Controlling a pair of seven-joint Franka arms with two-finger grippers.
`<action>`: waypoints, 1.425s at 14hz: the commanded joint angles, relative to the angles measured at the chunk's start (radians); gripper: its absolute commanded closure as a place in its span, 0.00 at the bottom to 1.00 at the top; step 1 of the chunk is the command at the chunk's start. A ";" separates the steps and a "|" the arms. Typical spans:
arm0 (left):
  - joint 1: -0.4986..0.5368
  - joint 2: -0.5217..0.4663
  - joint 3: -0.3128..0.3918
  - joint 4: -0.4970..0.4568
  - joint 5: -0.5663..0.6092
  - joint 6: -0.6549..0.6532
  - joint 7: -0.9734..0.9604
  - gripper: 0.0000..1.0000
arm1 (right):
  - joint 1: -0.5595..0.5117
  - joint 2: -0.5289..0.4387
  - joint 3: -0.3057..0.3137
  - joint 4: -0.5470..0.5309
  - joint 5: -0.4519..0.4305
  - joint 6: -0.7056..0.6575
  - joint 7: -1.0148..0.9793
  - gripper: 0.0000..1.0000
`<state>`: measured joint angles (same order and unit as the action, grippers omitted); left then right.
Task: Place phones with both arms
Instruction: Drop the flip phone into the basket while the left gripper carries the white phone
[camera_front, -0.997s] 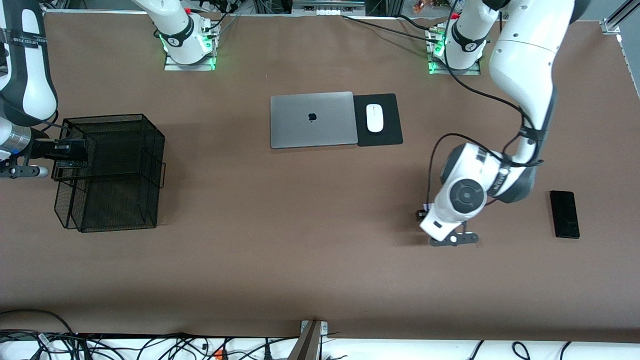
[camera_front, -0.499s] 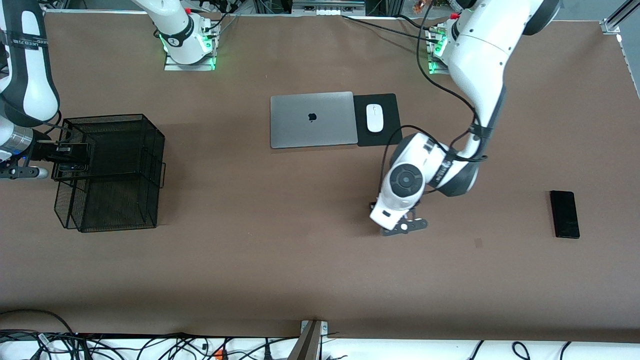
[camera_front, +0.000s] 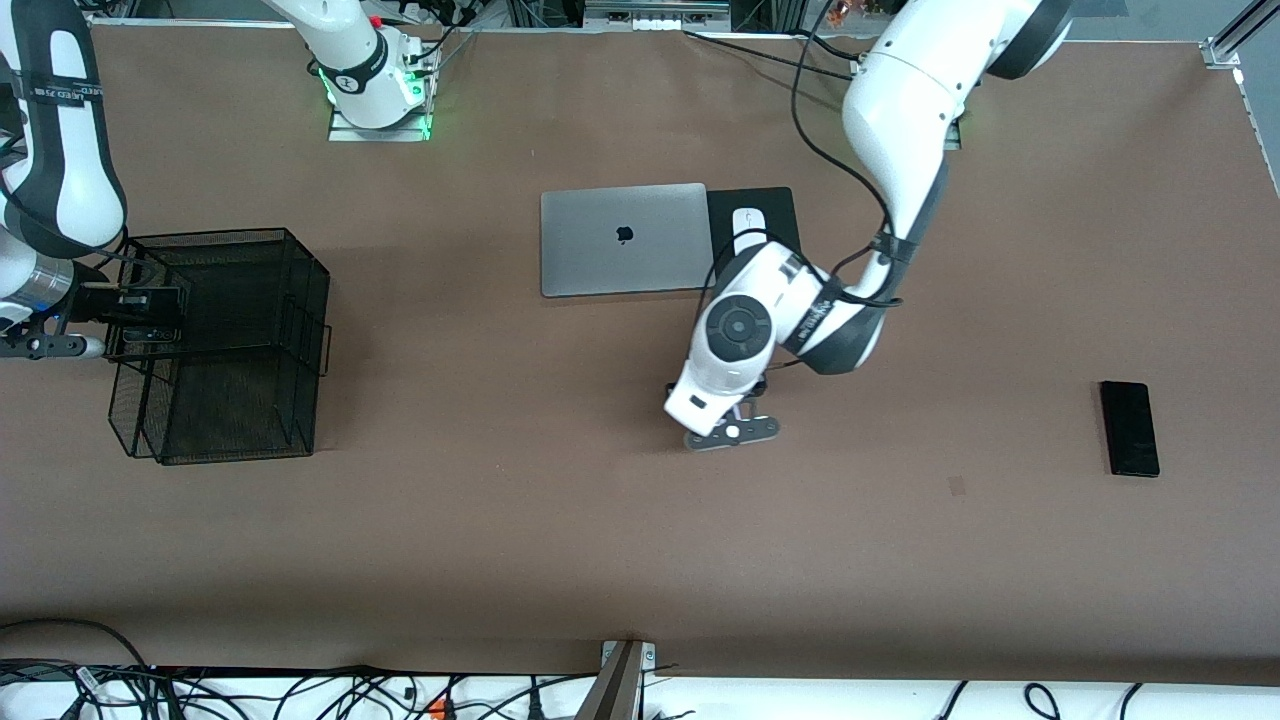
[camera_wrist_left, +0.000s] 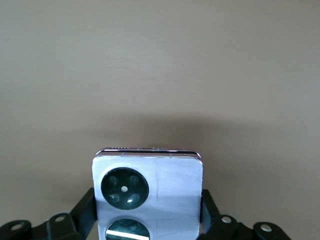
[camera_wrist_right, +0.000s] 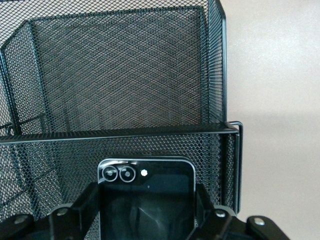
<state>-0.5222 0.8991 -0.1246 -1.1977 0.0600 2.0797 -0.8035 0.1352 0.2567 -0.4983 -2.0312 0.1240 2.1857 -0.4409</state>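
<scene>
Clamped on the small squarish lilac-white phone (camera_wrist_left: 148, 192) mid-frame, the left end effector (camera_front: 727, 428) may drop it in transit, while the right end effector (camera_front: 140, 305), with the small squarish black folded phone (camera_wrist_right: 146, 200) over the black wire-mesh basket (camera_front: 250, 300) at the frame's left, may snag its rim.

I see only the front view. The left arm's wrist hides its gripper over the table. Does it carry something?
Observer: Yes. The left gripper is shut on a lilac phone, gripping its two side edges. The face with the two black circles is turned toward the wrist camera.
Operator: And what is at the right gripper?
Observer: The right gripper has a black phone, folded, at the basket's top rim. I cannot tell whether it is gripped.
</scene>
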 joint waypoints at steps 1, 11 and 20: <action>-0.062 0.129 0.014 0.182 -0.019 -0.004 0.004 0.59 | 0.003 -0.011 -0.008 -0.003 0.023 0.006 -0.028 0.00; -0.156 0.179 0.023 0.185 -0.015 0.115 0.014 0.59 | 0.043 0.001 0.047 0.256 0.013 -0.278 0.040 0.00; -0.156 0.181 0.025 0.182 -0.014 0.165 -0.048 0.00 | 0.092 0.116 0.049 0.505 0.023 -0.511 0.151 0.01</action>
<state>-0.6676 1.0677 -0.1130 -1.0478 0.0599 2.2471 -0.8311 0.2291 0.3626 -0.4448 -1.5575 0.1254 1.7064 -0.3015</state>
